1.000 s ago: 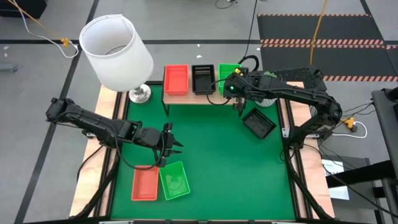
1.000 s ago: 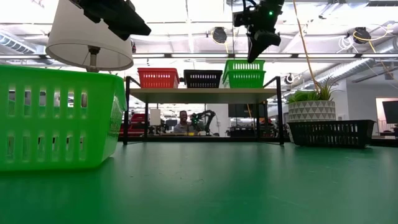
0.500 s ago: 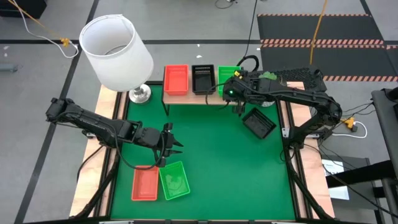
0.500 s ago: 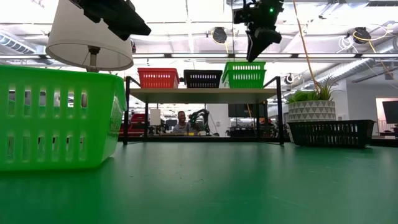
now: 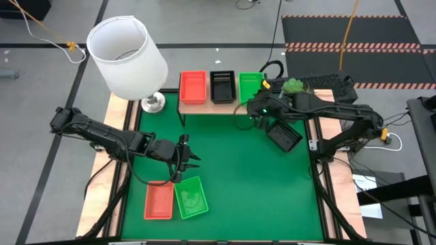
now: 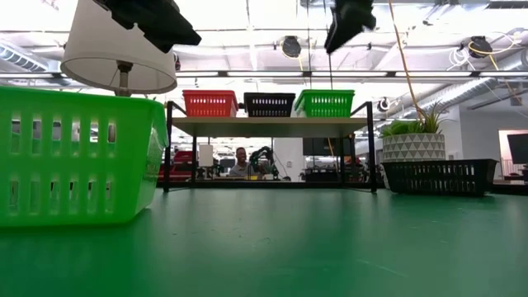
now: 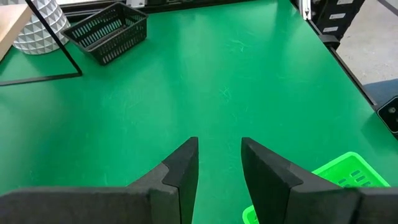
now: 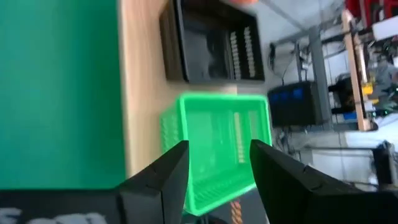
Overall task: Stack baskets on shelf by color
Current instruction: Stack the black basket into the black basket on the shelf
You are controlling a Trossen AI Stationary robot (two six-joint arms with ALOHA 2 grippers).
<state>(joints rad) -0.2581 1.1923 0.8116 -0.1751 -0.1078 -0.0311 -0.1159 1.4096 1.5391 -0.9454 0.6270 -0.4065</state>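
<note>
Three baskets stand in a row on the shelf (image 6: 268, 125): a red one (image 6: 209, 103), a black one (image 6: 270, 104) and a green one (image 6: 324, 102) at its right end. My right gripper (image 8: 217, 165) hangs open above and just in front of the green basket (image 8: 224, 140), touching nothing; in the low view it (image 6: 346, 21) is high above the shelf. My left gripper (image 7: 219, 163) hovers open over the mat above a green basket (image 5: 191, 197) and a red basket (image 5: 159, 201) near the front left. Another black basket (image 5: 284, 134) rests on the mat at the right.
A white lamp (image 5: 129, 58) stands at the table's far left corner beside the shelf. A potted plant (image 6: 412, 144) sits at the far right, behind the loose black basket (image 6: 439, 176). The green mat's middle (image 5: 231, 163) is bare. People show in the room beyond.
My right gripper has opened and let go of the green basket, which has sunk lower on the shelf's right end. The gripper has then risen and drawn back toward the table's near edge.
</note>
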